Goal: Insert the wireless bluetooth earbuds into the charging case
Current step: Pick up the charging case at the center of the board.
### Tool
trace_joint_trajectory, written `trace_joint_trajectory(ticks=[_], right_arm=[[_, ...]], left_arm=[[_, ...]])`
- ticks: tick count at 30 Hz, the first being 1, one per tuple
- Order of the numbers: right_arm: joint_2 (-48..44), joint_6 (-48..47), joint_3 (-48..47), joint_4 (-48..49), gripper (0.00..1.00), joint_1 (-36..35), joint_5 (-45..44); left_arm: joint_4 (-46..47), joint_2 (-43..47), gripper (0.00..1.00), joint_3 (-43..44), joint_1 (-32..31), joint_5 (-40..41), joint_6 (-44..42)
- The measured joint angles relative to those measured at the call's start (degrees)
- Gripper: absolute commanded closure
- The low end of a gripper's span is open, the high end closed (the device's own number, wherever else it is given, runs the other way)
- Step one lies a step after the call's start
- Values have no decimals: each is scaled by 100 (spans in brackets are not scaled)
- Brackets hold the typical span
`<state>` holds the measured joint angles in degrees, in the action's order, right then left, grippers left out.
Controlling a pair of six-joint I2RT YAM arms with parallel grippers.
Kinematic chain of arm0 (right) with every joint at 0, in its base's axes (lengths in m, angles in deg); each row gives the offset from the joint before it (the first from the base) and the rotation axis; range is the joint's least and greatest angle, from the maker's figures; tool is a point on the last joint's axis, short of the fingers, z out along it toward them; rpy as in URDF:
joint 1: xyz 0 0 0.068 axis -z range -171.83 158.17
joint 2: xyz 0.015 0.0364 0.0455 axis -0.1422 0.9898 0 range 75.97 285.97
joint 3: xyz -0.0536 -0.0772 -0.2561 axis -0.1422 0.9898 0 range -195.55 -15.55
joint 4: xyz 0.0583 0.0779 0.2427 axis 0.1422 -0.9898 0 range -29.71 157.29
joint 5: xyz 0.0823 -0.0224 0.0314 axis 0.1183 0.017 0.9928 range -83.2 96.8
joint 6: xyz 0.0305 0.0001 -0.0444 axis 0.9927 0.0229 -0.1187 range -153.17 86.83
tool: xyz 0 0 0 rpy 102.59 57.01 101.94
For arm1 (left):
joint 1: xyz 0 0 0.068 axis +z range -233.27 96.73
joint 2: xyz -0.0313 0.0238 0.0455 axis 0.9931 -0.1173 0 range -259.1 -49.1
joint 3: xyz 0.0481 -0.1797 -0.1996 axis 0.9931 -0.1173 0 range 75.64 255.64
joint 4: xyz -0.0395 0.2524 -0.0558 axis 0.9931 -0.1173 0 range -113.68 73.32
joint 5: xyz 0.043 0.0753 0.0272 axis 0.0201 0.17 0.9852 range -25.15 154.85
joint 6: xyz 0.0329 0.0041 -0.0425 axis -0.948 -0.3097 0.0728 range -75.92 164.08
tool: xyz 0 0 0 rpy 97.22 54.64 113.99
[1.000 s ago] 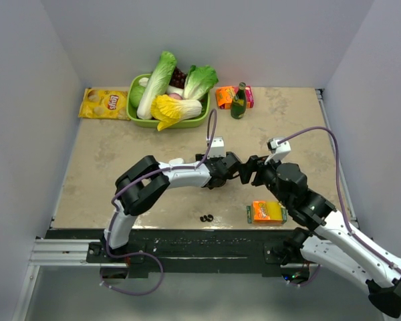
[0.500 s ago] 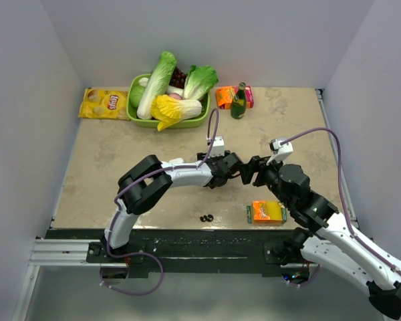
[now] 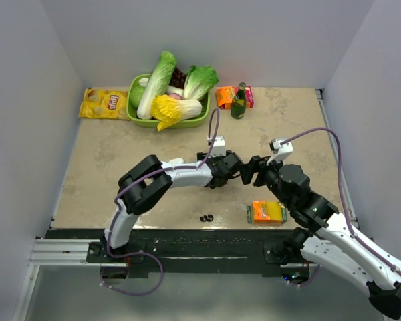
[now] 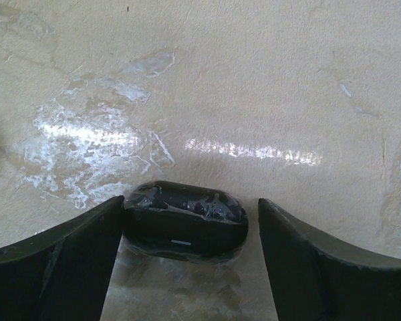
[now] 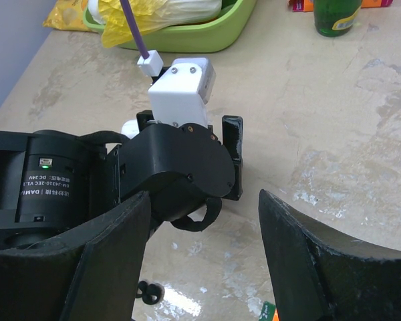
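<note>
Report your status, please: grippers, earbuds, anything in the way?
Left gripper open around black case. Right gripper open, empty. Black earbuds lying loose, not in case. No obstacle seen.

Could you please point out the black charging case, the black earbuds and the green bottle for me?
black charging case (image 4: 184, 221), left wrist view, middle of its glossy top.
black earbuds (image 3: 206, 218), top external view, middle of the pair.
green bottle (image 3: 238, 105), top external view, its body.

The left arm (image 3: 177, 175) and right arm (image 3: 341, 241) are black-and-white jointed links trailing purple cables (image 3: 314, 130).
</note>
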<state>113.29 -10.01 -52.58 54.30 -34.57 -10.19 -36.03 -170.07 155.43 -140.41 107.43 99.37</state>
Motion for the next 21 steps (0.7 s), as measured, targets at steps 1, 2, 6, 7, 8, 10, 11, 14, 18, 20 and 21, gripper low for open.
trace_joint_trajectory(ticks=[1, 2, 6, 7, 8, 10, 11, 14, 18, 20, 21], right_arm=[[0, 0, 0, 0, 31, 0, 2], [0, 0, 0, 0, 31, 0, 0], [-24, 0, 0, -15, 31, 0, 0], [-37, 0, 0, -22, 31, 0, -2], [-44, 0, 0, -22, 31, 0, -2], [-61, 0, 0, -33, 31, 0, -2], [-66, 0, 0, -33, 31, 0, -2], [-63, 2, 0, -33, 31, 0, -4], [-66, 20, 0, -33, 31, 0, -2], [-66, 24, 0, -33, 31, 0, -4], [-66, 22, -2, -35, 31, 0, -2]], left_arm=[[11, 0, 16, -4, 0, -2, -17], [17, 0, 16, -4, 0, -4, -31], [57, 13, 21, -44, -2, -4, -59], [70, 22, 22, -66, -2, -4, -61], [87, 33, 23, -85, 0, -2, -68], [122, 50, 26, -127, 0, 2, -81], [144, 66, 28, -157, 0, 7, -85], [225, 98, 42, -236, -2, 0, -116], [435, 164, 82, -393, -4, 4, -195], [555, 214, 97, -483, -4, -2, -229], [634, 256, 100, -544, -4, -9, -251]])
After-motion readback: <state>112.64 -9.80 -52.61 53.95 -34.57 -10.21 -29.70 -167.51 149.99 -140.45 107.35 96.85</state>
